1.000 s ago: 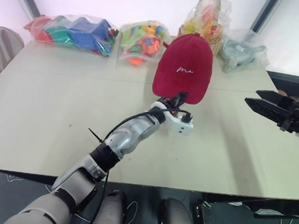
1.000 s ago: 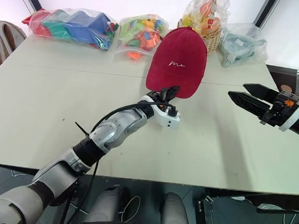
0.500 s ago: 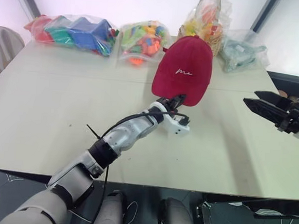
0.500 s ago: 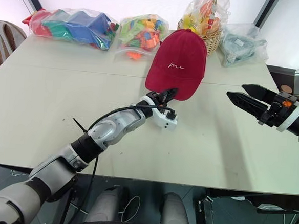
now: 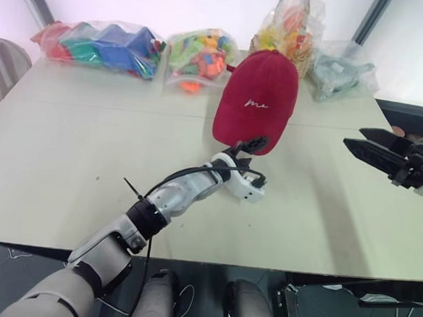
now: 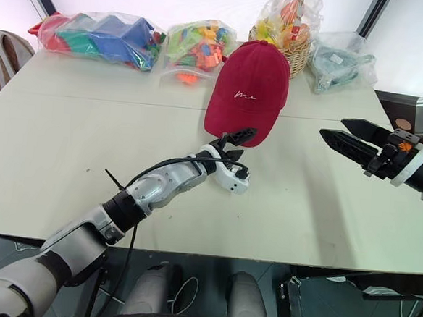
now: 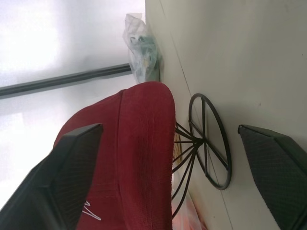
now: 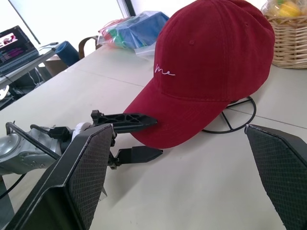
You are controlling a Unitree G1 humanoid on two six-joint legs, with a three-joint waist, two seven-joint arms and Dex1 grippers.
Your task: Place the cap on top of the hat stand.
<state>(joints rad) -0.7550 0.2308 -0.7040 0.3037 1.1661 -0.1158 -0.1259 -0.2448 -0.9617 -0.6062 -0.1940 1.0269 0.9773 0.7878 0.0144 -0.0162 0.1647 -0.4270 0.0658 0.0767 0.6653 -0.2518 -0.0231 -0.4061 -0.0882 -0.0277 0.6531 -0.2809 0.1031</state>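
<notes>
While the dark red fabric baseball cap (image 6: 246, 87) with white cursive embroidery sits over the thin black wire hat stand (image 8: 233, 116), its curved brim tips down toward the table's near edge. That stand's round wire base rests on the pale rectangular table (image 6: 67, 148), toward the far edge and just in front of a woven wicker basket (image 6: 294, 54) wrapped in clear plastic. The left gripper (image 6: 236, 138) sits at the brim's front edge with both black fingers spread apart (the brim's tip lies between them, gripped by neither). Above the table's right side, the right gripper (image 6: 347, 136) hangs released, fingers apart, well clear of the cap. Clear bags of coloured toys (image 6: 104, 36) line the far edge.
</notes>
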